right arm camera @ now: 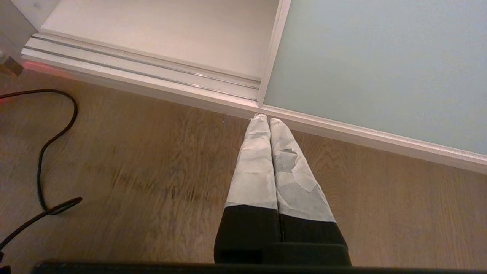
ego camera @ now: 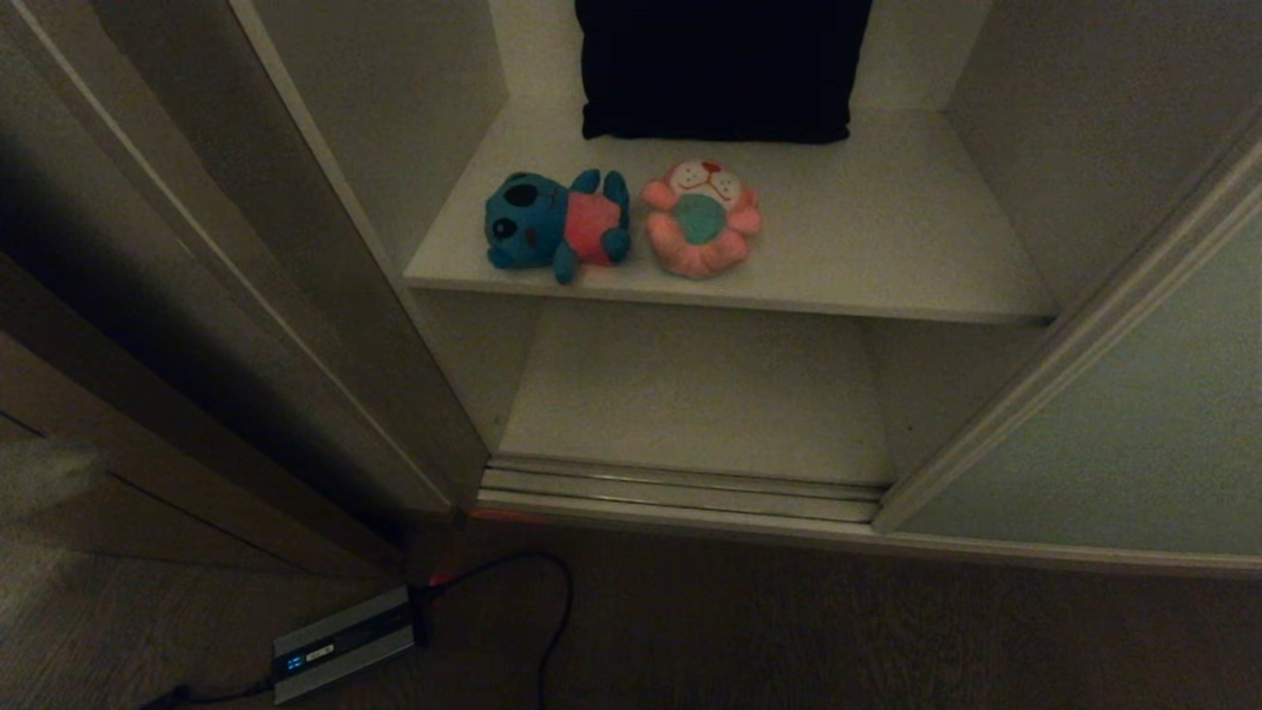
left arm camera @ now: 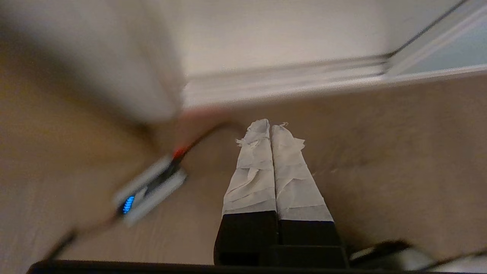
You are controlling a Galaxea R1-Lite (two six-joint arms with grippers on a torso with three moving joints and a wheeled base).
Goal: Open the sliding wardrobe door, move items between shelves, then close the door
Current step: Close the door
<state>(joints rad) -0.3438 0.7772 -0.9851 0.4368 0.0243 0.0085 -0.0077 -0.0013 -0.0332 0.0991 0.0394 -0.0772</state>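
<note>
Wood-grain floor (right arm camera: 152, 171) runs under both grippers, and beyond their tips a ribbed pale metal track (ego camera: 680, 488) edges the open wardrobe. Going left to right in the head view: a brown side panel (ego camera: 148, 325) leans across the left, a small silver box with a blue light (ego camera: 340, 646) lies on the floor with a black cable (ego camera: 552, 611) looping from it, then come the off-white shelves (ego camera: 887, 247), and the grey-green sliding door (ego camera: 1114, 434) stands slid to the right, leaving the opening clear.

On the upper shelf the blue toy (ego camera: 557, 227) lies on its side just left of the pink toy (ego camera: 702, 219), the two nearly touching, both near the front edge. Behind them a dark folded cloth (ego camera: 720, 69) is cut off by the top of the picture. The lower shelf (ego camera: 690, 385) sits in shadow.

Neither arm shows in the head view. The left gripper (left arm camera: 271, 127) has its taped fingers pressed together on nothing, above the floor, with the silver box to one side of its tips and the track ahead; that wrist view is smeared, so the pale shape at its upper corner cannot be made out. The right gripper (right arm camera: 264, 118) is likewise closed and empty, its tips just short of the door's bottom corner
</note>
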